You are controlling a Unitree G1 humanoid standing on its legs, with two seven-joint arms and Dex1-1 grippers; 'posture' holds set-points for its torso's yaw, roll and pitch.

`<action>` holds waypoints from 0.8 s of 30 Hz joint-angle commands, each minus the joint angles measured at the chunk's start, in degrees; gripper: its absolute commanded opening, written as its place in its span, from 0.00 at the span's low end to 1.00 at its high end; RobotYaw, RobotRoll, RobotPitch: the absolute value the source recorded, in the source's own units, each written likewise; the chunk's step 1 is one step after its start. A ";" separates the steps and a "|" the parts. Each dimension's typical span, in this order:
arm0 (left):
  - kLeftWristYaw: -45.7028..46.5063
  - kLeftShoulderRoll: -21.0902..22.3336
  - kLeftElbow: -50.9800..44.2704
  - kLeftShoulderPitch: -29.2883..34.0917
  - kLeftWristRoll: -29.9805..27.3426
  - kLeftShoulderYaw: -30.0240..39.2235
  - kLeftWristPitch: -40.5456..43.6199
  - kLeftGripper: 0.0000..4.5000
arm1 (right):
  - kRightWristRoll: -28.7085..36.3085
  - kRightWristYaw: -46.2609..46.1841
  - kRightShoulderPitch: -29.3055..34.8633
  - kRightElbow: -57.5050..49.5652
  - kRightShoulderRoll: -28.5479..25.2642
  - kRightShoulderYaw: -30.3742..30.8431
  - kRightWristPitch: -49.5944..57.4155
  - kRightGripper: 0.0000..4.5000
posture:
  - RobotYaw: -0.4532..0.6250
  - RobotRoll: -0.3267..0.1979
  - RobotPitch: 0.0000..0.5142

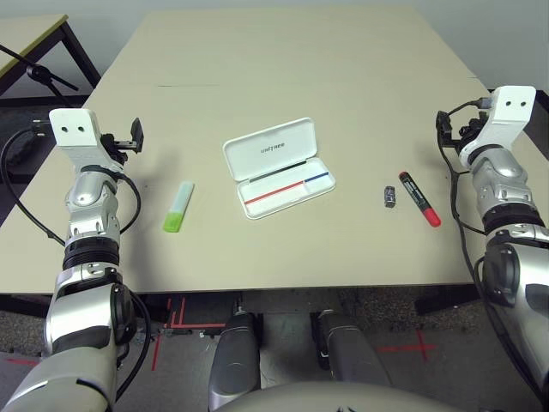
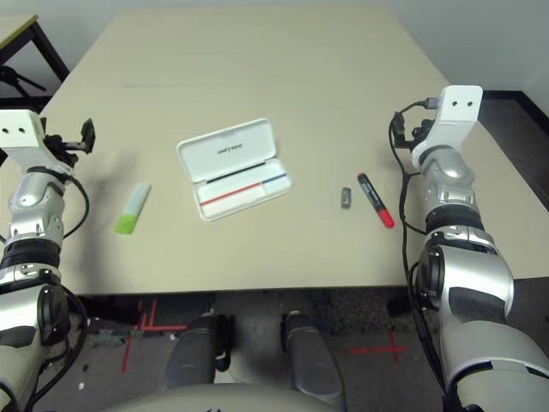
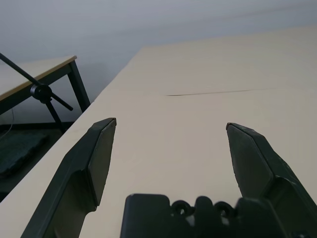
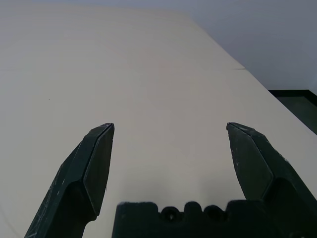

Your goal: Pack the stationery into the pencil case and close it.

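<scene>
I have the pencil case point(image 1: 278, 167) lying open at centre frame, ready for loading. Highlighter point(image 1: 178, 207) left, marker point(image 1: 418, 197) right, each near its arm. Left gripper point(image 3: 171, 148) and right gripper point(image 4: 169, 148) gape wide, empty.

Beige table point(image 1: 283, 77); second table with black legs point(image 1: 34, 39) at left; grey speckled floor point(image 1: 412, 322), red tape marks point(image 1: 403, 348); pale wall point(image 3: 148, 20).

A wide beige rectangular table point(image 1: 283, 77) with a matte top fills the middle of the scene. At the far left stands a second, yellow-topped table on black metal legs point(image 1: 39, 34), with a black tripod stand point(image 3: 42, 91) beside it. Red tape marks point(image 1: 403, 348) are stuck to the grey speckled floor point(image 1: 446, 343) below the near table edge.
</scene>
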 commanded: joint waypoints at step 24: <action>-4.11 1.24 -7.92 3.28 -2.09 0.49 4.17 1.00 | 0.79 33.60 5.25 -11.11 -7.12 5.94 8.99 1.00 | 0.41 0.62 0.22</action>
